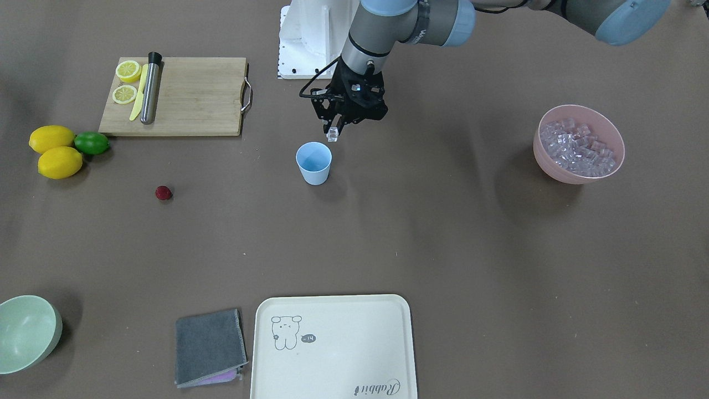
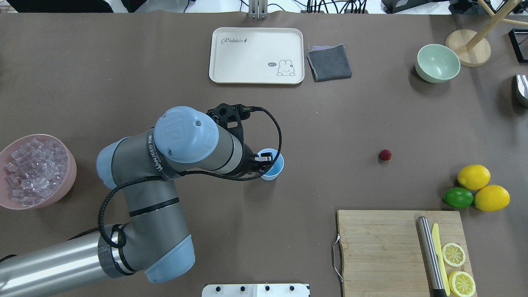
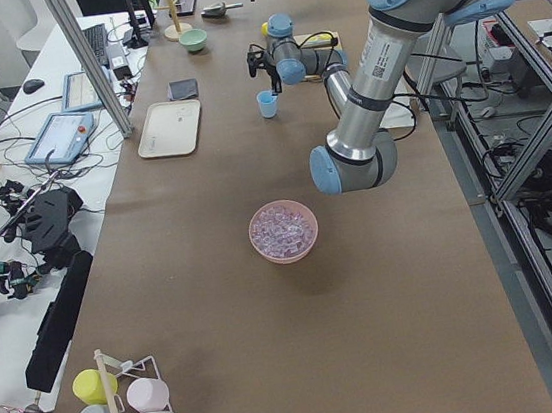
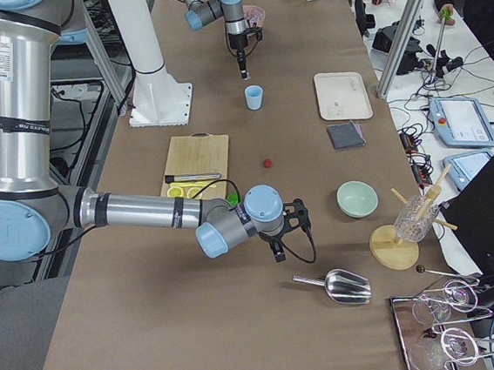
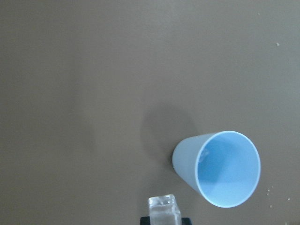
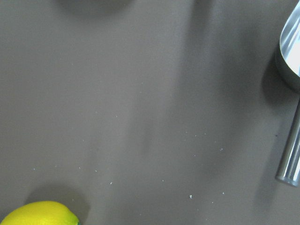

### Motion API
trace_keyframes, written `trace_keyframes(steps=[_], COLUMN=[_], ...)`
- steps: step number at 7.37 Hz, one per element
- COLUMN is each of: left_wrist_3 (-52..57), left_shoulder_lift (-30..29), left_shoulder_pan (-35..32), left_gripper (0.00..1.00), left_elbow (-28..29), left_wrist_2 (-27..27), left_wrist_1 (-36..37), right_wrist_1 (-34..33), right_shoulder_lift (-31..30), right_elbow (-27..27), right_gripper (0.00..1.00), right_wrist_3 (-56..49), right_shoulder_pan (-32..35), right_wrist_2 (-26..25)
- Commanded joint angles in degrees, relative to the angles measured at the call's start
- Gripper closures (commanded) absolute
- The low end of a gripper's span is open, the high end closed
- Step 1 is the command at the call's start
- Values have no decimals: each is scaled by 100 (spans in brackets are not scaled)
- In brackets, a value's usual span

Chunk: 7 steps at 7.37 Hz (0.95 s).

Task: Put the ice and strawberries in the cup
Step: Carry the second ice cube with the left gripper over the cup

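Note:
The light blue cup stands upright in the middle of the table; a piece of clear ice shows inside it in the left wrist view. My left gripper is shut on one clear ice cube and holds it just above and beside the cup's rim, on the robot's side. The cube shows at the bottom of the left wrist view. The pile of ice lies in a pink bowl. The dark red strawberry lies alone on the table. My right gripper hangs low near the lemons; it is open.
A wooden cutting board carries lemon halves, a yellow knife and a metal muddler. Two lemons and a lime lie beside it. A cream tray, grey cloth, pale green bowl and metal scoop stand further off.

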Motion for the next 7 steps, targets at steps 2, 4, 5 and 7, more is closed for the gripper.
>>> trace_keyframes(steps=[2,4,5,7], left_wrist_3=[46,456,712,802], left_shoulder_lift=[-632,-571,-571,-397], left_shoulder_pan=[57,119,67,-4], left_gripper=[100,100,100,100], left_elbow=[427,497,506,646], left_wrist_2=[328,488,488,479], left_wrist_1=[15,15,23,-37], right_wrist_1=[0,-9,-9,-9], right_shoulder_lift=[1,10,10,10], right_elbow=[-6,-15,-23,-41], right_gripper=[0,0,0,0], right_wrist_3=[-28,-28,-19,-2], right_shoulder_pan=[0,-9,-9,-9], right_wrist_2=[9,18,18,18])
